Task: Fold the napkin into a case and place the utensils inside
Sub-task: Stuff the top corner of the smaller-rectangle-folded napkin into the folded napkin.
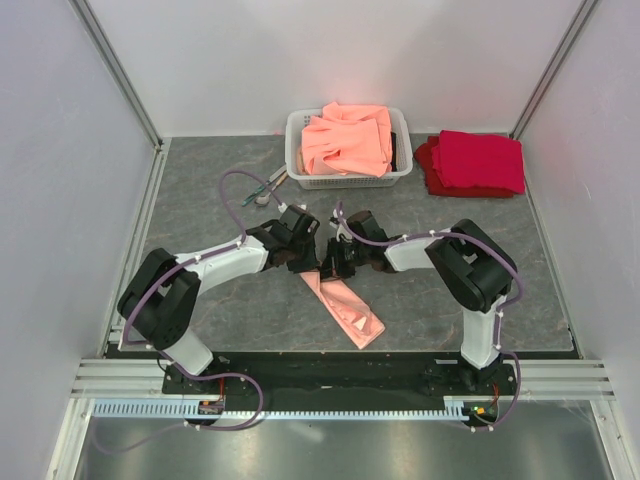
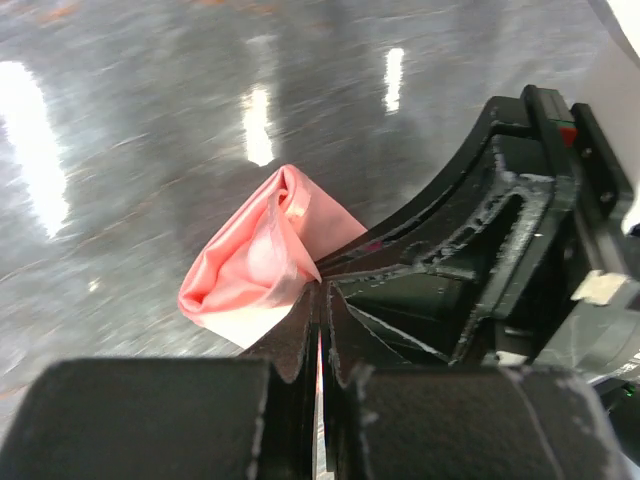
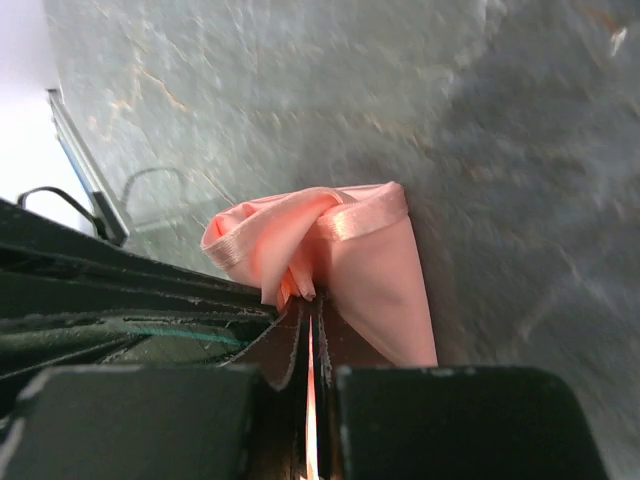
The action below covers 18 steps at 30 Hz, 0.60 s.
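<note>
Lying at the back left of the table, the utensils form a small cluster just beside the left end of a white basket, with the left arm's purple cable arching close by them. The basket is heaped with orange-salmon cloths. To its right, near but apart, a stack of deep red cloths lies flat. In front of all this, the two black gripper heads crowd together at mid-table and hide the upper end of the napkin from above. The rest of it runs out as a narrow pale-pink folded strip, slanting toward the near right and lying flat on the table. The surface is dark grey, veined like stone and glossy enough to throw back the lights. Plain white walls with aluminium corner posts close in the back and both sides. The left arm reaches from its base up and rightward, elbow bent, and the left gripper has its fingers pressed together on a bunched pink corner of the napkin. The right arm folds in from the right, forearm pointing left. The right gripper is likewise clamped on a gathered fold of the same cloth, almost touching its partner.
</note>
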Each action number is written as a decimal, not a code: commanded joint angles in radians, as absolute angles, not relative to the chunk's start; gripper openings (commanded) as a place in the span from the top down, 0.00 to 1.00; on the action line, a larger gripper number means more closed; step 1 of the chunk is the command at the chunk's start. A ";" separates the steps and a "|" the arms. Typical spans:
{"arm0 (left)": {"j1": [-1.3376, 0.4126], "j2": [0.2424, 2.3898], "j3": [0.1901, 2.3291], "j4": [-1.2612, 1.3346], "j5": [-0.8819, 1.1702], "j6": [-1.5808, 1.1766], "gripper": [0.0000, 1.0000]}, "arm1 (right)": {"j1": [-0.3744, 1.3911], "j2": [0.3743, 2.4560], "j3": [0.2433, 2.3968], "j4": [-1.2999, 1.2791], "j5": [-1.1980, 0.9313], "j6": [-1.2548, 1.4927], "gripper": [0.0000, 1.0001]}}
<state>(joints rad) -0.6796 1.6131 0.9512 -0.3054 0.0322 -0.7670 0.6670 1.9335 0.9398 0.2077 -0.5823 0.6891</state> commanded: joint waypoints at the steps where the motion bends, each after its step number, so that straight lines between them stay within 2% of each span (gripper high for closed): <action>1: -0.664 1.615 0.954 -0.241 0.075 -0.784 0.98 | 0.686 1.991 0.957 0.287 -0.604 0.713 1.00; 2: -0.664 1.608 0.950 -0.244 0.081 -0.782 0.98 | 0.677 1.962 0.939 0.285 -0.600 0.712 0.99; 6: -0.663 1.582 0.923 -0.248 0.060 -0.775 0.98 | 0.637 1.892 0.934 0.169 -0.571 0.623 0.77; 9: -0.661 1.572 0.920 -0.259 0.051 -0.762 0.98 | 0.614 1.833 0.923 0.106 -0.571 0.589 0.67; 14: -0.661 1.568 0.930 -0.276 0.040 -0.744 0.98 | 0.588 1.778 0.911 0.064 -0.565 0.560 0.65; 16: -0.661 1.566 0.933 -0.282 0.041 -0.741 0.98 | 0.580 1.782 0.916 0.067 -0.560 0.560 0.67; 18: -0.661 1.566 0.933 -0.279 0.048 -0.742 0.98 | 0.581 1.804 0.930 0.087 -0.561 0.574 0.75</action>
